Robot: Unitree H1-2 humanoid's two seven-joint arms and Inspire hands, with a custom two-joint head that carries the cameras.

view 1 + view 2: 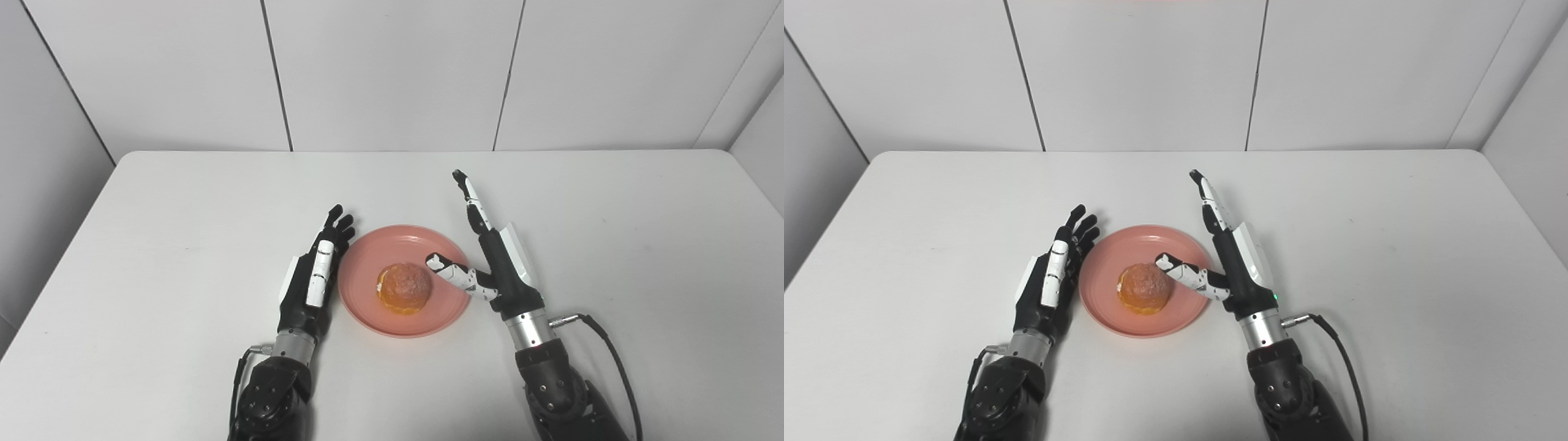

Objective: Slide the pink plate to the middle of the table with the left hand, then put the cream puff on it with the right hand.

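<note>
A pink plate lies on the white table near the middle, toward the front. A golden-brown cream puff sits on the plate, at about its centre. My left hand stands edge-on just left of the plate's rim, fingers straight, holding nothing. My right hand stands at the plate's right rim with fingers stretched up and away. Its thumb reaches over the plate toward the puff, and I cannot tell whether it touches. Both hands are open.
Grey panel walls close off the table's back and sides. A black cable loops from my right wrist over the table at the front right.
</note>
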